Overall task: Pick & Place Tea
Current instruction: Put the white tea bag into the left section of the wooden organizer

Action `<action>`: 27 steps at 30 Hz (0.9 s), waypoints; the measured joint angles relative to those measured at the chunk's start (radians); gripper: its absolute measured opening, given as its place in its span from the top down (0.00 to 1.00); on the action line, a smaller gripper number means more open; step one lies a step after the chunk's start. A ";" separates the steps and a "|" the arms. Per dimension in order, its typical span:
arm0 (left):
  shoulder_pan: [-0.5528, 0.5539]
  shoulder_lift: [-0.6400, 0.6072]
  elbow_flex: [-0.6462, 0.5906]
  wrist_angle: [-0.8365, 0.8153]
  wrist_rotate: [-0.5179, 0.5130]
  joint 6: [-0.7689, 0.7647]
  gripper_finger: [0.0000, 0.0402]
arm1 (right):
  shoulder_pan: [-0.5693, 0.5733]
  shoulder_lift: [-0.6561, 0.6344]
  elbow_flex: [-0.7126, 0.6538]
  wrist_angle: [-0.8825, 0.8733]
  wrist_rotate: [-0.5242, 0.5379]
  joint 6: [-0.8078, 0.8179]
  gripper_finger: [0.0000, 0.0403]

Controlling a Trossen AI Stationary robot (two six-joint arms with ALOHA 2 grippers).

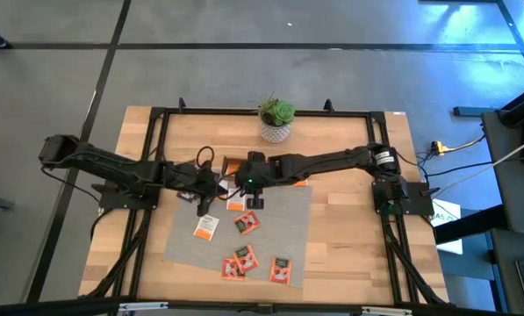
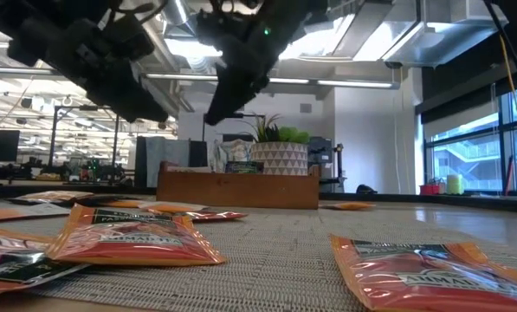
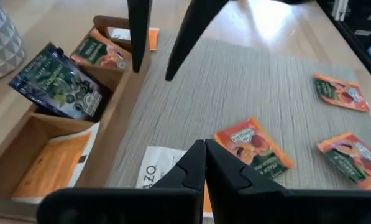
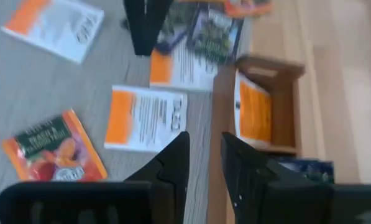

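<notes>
Right gripper [image 1: 255, 203] held above grey mat [image 1: 288, 219] beside wooden tray [image 3: 61, 143], fingers slightly apart, empty. Left gripper [image 3: 204, 163] pressed together, nothing held. Tea packets [image 1: 244, 260] scattered on mat, others in tray. Tray partly hidden by arms in high view. "PEACH" readable on orange packet [image 4: 53, 151].

I get even, bright overhead light on the tabletop [image 1: 349, 219]. Ceiling lamps [image 2: 362, 84] glare in my low view. My right wrist view is motion-blurred.
</notes>
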 joint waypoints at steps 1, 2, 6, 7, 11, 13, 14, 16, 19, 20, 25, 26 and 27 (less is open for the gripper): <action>0.008 0.022 0.000 0.029 0.000 0.011 0.99 | -0.002 0.003 0.000 -0.005 0.001 0.000 0.77; 0.015 0.041 0.002 0.048 0.000 0.024 0.99 | -0.004 0.003 0.000 -0.020 0.001 0.001 0.77; 0.056 0.126 0.048 0.036 -0.001 0.039 0.99 | -0.010 0.002 0.000 -0.045 0.003 0.008 0.77; 0.065 0.148 0.061 0.023 -0.002 0.046 0.99 | -0.011 0.002 0.000 -0.044 0.003 0.005 0.77; 0.096 0.230 0.106 -0.034 -0.002 0.066 0.99 | -0.012 0.002 0.000 -0.113 0.010 0.030 0.77; 0.107 0.265 0.124 -0.060 -0.002 0.066 0.99 | -0.011 -0.004 0.000 -0.169 0.056 0.051 0.77; 0.111 0.285 0.131 -0.065 0.001 0.067 0.99 | -0.009 -0.009 0.000 -0.193 0.082 0.066 0.77; 0.118 0.316 0.137 -0.070 0.017 0.070 0.99 | -0.007 -0.038 -0.041 -0.180 0.107 0.083 0.77; 0.122 0.353 0.148 -0.068 0.040 0.083 0.99 | 0.002 -0.106 -0.176 -0.081 0.116 0.106 0.77; 0.121 0.365 0.149 -0.069 0.040 0.084 0.99 | 0.005 -0.136 -0.236 -0.042 0.115 0.117 0.77; 0.111 0.380 0.152 -0.069 0.040 0.084 0.99 | 0.031 -0.366 -0.533 0.169 0.116 0.196 0.77; 0.111 0.380 0.153 -0.067 0.040 0.084 0.99 | 0.039 -0.416 -0.594 0.225 0.118 0.205 0.77; 0.111 0.380 0.153 -0.067 0.041 0.083 0.99 | 0.048 -0.470 -0.659 0.288 0.118 0.206 0.77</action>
